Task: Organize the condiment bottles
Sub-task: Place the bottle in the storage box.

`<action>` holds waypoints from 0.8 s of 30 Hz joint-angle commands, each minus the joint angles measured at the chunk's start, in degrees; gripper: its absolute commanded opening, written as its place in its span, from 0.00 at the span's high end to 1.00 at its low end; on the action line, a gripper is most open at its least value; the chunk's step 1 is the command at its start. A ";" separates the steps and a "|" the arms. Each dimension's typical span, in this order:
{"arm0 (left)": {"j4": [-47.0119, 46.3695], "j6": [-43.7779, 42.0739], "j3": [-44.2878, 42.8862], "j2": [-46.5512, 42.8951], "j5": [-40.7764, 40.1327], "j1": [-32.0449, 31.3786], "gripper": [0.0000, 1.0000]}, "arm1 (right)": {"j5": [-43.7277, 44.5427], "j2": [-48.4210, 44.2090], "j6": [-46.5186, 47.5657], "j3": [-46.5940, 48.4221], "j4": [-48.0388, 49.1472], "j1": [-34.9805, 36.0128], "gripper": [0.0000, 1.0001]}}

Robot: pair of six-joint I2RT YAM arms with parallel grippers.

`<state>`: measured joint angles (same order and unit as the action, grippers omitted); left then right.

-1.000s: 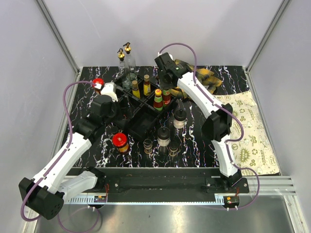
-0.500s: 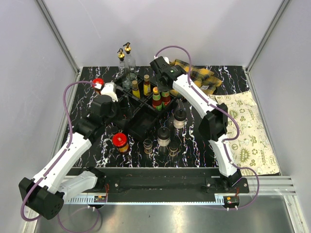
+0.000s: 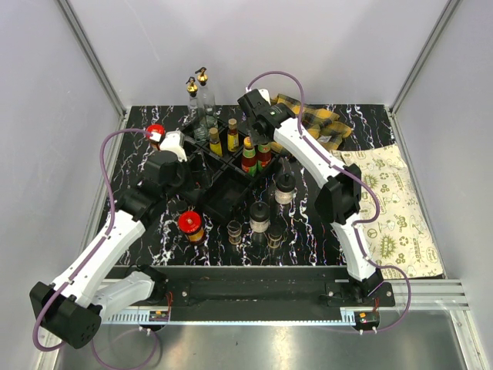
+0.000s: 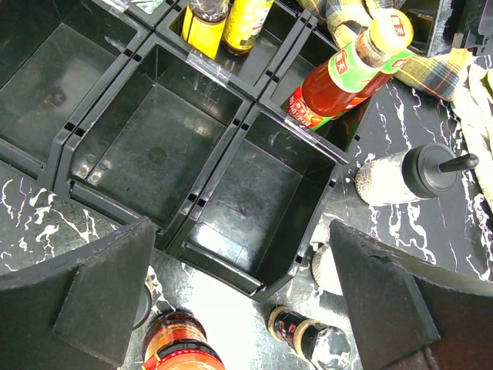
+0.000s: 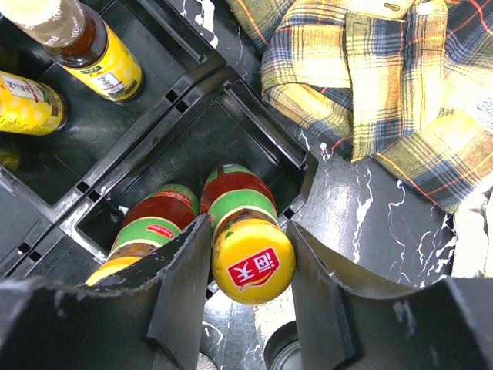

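Arm stretched forward, the right gripper [image 5: 250,235] is clenched on 1 red sauce bottle [image 5: 239,202], which stands beside 1 more in a tray [image 5: 266,139] compartment. 2 yellow-labelled bottles [image 3: 215,141] stand in the neighbouring compartment. 2 red-lidded jars [image 3: 190,224] stand on the surface [image 3: 131,162]. The left gripper [image 4: 240,231] hangs spread wide above the tray.

The end effector [image 5: 249,229] clasps a yellow-capped sauce bottle [image 5: 253,267] inside the black tray [image 5: 258,117].

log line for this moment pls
right gripper: shut on yellow-capped red sauce bottle, in black tray compartment beside second red sauce bottle | left gripper: open, over empty tray compartments
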<state>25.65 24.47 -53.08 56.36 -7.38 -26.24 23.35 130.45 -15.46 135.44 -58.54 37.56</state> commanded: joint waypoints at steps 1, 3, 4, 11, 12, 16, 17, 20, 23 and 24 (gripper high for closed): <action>-2.01 0.05 -0.62 -0.02 -1.59 -0.13 0.01 | 1.26 -5.03 -0.71 1.58 1.24 0.85 0.48; -1.66 -0.04 -0.62 -0.02 -1.85 -0.13 0.01 | 0.56 -5.65 -0.80 1.59 1.15 0.85 0.47; -1.65 -0.04 -0.71 -0.02 -1.94 -0.13 0.01 | 0.47 -5.74 -0.88 1.85 1.24 0.85 0.46; -1.30 -0.21 -0.97 0.07 -2.38 -0.13 0.01 | -0.85 -7.93 -1.32 2.29 1.24 0.85 0.42; -1.13 -0.30 -1.15 0.07 -2.64 -0.13 0.01 | -1.03 -8.28 -1.50 2.29 1.33 0.85 0.41; -0.43 -0.47 -1.94 0.24 -3.43 -0.13 0.01 | -1.38 -10.74 -0.98 2.03 1.15 0.85 0.32; 0.10 -0.47 -2.29 0.42 -3.69 -0.04 0.01 | -1.21 -11.44 -0.97 1.68 1.24 0.85 0.29; 1.33 -0.82 -4.92 1.47 -4.49 0.22 0.01 | -1.29 -15.48 -1.23 -1.92 1.41 0.85 0.16; 2.38 -0.65 -8.52 3.58 -4.31 2.15 0.01 | -1.12 -21.63 -1.85 -9.73 3.87 0.67 0.06; 2.47 -0.56 -9.40 4.19 -4.57 2.77 0.01 | -1.03 -23.47 -1.85 -15.41 6.23 0.67 0.02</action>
<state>28.75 24.40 -56.38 58.76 -9.89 -25.56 22.72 116.66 -16.64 129.38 -57.45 37.60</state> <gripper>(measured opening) 0.984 0.913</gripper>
